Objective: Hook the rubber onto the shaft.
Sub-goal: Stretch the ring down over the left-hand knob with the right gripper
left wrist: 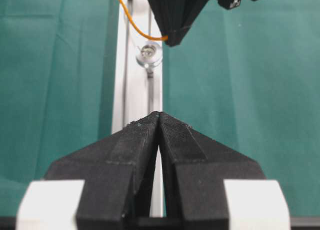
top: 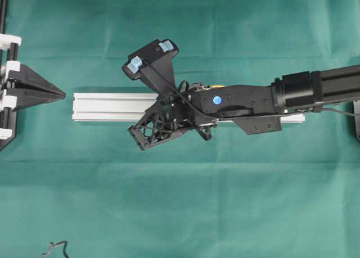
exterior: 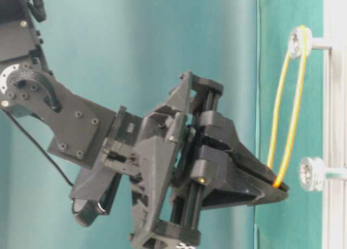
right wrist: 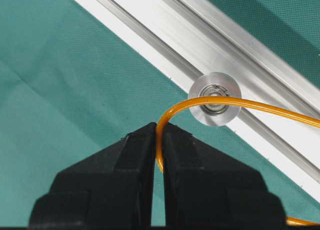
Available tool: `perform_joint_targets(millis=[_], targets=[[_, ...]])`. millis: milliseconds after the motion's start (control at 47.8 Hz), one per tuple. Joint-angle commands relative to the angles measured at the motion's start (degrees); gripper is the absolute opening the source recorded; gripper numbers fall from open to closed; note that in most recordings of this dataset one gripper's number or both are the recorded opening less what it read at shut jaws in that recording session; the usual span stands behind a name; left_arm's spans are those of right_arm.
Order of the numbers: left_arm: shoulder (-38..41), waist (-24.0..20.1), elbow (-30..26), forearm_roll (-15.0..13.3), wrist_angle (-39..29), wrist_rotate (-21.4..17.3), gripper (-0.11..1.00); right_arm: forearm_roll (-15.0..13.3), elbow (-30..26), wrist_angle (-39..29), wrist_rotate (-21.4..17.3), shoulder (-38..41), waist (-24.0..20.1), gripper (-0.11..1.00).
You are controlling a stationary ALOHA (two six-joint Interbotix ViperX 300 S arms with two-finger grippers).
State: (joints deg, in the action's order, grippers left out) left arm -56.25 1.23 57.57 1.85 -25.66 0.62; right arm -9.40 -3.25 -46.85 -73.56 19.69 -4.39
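A green-covered counter [top: 180, 202] is seen overhead, bearing a silver rail [top: 112, 106]. At table level, the rubber [exterior: 287, 113] is looped over one shaft [exterior: 298, 42] and pinched in the right gripper [exterior: 279, 190] beside another shaft [exterior: 312, 174]. In the left wrist view, the left gripper [left wrist: 159, 115] is closed on nothing.

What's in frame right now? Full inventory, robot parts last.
rubber band: one, orange, looped over the upper shaft, stretched toward the lower one, far end pinched in the right hand
shafts: two, silver, flanged, standing out from the rail
rail: one, silver aluminium, lying mid-table
cloth: one, green, covering the table
cord scrap: one, black, bottom-left edge of the overhead view
left hand: one, black, shut, empty, parked off the rail's end
right hand: one, black, shut on the band
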Motion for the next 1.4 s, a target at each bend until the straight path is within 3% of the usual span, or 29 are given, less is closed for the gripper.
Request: perform_joint_targets(millis=[0, 1380], targets=[[0.4, 0.2, -1.8, 0.2, 0.2, 0.0, 0.0, -0.2, -1.8, 1.1, 0.0, -0.9, 0.1, 0.06], [0.6, 0.2, -1.8, 0.2, 0.3, 0.0, 0.0, -1.8, -1.8, 5.8, 0.0, 2.8, 1.4, 0.06]])
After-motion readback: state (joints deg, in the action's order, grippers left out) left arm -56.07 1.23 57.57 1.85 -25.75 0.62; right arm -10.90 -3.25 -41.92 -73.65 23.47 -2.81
